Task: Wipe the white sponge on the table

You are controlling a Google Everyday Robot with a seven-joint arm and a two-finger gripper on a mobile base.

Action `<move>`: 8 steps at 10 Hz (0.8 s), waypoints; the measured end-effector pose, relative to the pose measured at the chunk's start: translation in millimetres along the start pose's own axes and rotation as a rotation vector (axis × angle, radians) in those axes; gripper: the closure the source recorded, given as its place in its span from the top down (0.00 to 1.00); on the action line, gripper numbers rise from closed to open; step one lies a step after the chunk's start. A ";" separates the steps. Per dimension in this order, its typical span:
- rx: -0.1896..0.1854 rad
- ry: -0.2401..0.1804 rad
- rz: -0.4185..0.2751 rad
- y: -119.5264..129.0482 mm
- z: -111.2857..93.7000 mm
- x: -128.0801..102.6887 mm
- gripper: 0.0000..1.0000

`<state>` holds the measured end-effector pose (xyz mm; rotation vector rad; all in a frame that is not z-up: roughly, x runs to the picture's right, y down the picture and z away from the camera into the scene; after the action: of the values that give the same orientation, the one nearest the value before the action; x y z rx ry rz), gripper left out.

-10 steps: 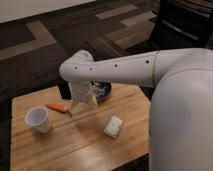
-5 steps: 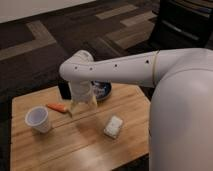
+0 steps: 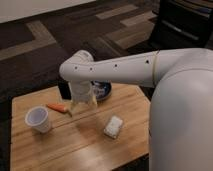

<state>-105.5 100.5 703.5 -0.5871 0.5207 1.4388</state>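
Camera view: the gripper (image 3: pixel 83 104) is hanging over the table (image 3: pixel 75 147) with its jaws spread and empty, between an orange carrot (image 3: pixel 57 107) and a dark bowl (image 3: pixel 102 91). The white sponge (image 3: pixel 114 126) is lying flat toward the right edge, apart from the gripper. A descent from here is risking a missed sponge or a nudged carrot.

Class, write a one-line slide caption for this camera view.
Open gripper hangs over the table; the white sponge lies untouched nearby.
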 end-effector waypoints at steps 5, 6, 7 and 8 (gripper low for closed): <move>0.046 -0.029 -0.049 -7.9 14.6 -1.3 0.65; 0.058 -0.041 -0.034 -15.6 16.0 -1.2 0.65; 0.068 -0.049 -0.015 -22.7 17.7 2.1 0.65; 0.078 -0.049 0.009 -31.1 20.3 7.2 0.65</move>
<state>-74.4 118.1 716.0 -0.4868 0.5394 1.4316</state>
